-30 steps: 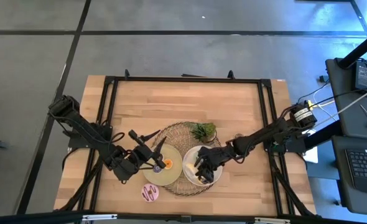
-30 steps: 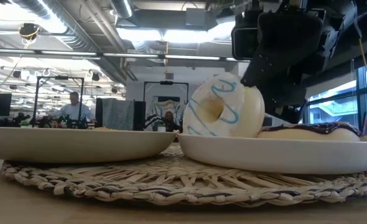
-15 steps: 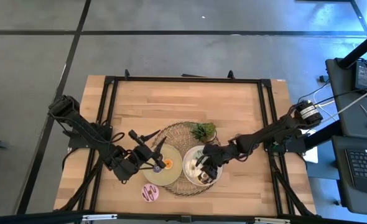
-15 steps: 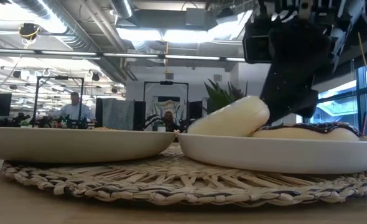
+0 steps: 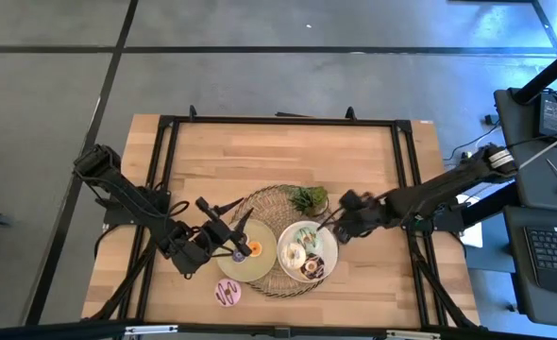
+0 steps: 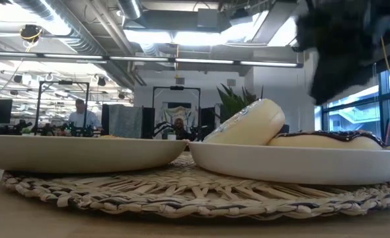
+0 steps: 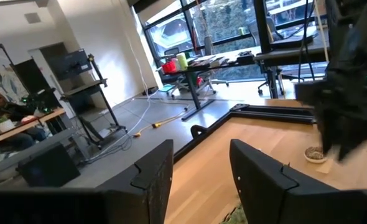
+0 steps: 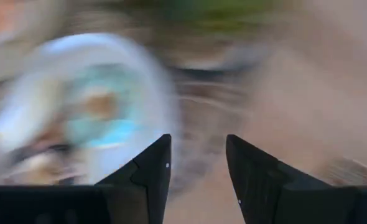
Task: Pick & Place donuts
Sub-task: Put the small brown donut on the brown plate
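Note:
On the right plate (image 5: 324,247) a white donut (image 6: 244,124) leans by its edge on a chocolate-iced donut (image 6: 327,138), with a mint-green one (image 5: 310,234) beside them. My right gripper (image 5: 334,229) hangs open and blurred above the plate's far right side, holding nothing. An orange donut (image 5: 255,249) lies on the left plate (image 5: 260,266). My left gripper (image 5: 244,247) stands open and level above that plate, beside the orange donut, with nothing between its fingers in the left wrist view (image 7: 201,155). A pink striped donut (image 5: 228,292) lies on the table.
Both plates stand on a round woven mat (image 6: 195,192). A green leafy sprig (image 5: 309,198) sits at the mat's far edge. Black frame rails (image 5: 278,121) run along the table's sides. Bare wood lies at the far half of the table.
My right gripper has risen and drawn back from the right plate toward the table's right edge, tipping as it went. The white donut, which stood on edge beside it, has tipped over and now leans on the chocolate-iced donut.

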Robot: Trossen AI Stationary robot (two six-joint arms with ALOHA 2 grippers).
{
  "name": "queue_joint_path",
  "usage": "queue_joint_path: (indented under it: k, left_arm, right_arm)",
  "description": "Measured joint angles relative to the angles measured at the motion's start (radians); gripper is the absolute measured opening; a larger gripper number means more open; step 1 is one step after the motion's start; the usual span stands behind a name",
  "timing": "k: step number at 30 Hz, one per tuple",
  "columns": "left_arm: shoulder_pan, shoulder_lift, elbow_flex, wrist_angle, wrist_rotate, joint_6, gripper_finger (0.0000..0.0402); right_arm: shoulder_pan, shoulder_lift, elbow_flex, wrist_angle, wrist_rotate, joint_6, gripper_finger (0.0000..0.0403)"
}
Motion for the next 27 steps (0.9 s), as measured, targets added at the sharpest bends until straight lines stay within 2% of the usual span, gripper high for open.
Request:
queue_joint_path:
  k: [4,8,16,21,27]
  left_arm:
    - [0.000,0.000,0.000,0.000,0.021,-0.001,0.0153]
    - [0.001,0.000,0.000,0.000,0.022,-0.001,0.0155]
    - [0.014,0.000,0.000,0.000,0.023,-0.001,0.0150]
    - [0.014,0.000,0.000,0.000,0.023,-0.001,0.0154]
    - [0.014,0.000,0.000,-0.004,0.023,-0.001,0.0153]
  right_arm:
    - [0.000,-0.028,0.000,-0.262,0.094,0.184,0.0155]
    - [-0.004,-0.011,0.000,-0.382,0.087,0.283,0.0155]
    - [-0.059,0.032,-0.008,-0.423,0.029,0.281,0.0151]
    - [-0.101,0.033,-0.090,-0.434,-0.032,0.281,0.0140]
    - [-0.131,0.033,-0.163,-0.349,-0.042,0.279,0.0125]
